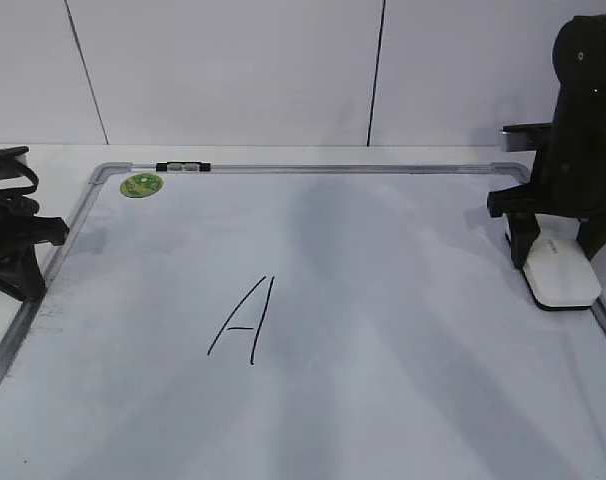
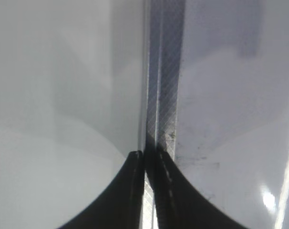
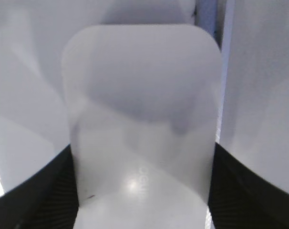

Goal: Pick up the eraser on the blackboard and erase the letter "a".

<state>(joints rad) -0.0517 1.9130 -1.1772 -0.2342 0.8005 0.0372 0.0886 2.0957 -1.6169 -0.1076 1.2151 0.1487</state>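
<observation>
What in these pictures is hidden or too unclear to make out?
- Underside of the eraser: hidden in the exterior and right wrist views, since it lies flat on the board.
- Near edge of the board: cut off by the bottom of the exterior view.
- Right gripper: whether its fingers press the eraser's sides; the right wrist view shows them only at its edges.
- Green sticker: its print is too small.

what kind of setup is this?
Likely a lab test bench: a large white dry-erase board with grey metal frame lying flat, plain white panelled walls, and two black robot grippers, left, right.
</observation>
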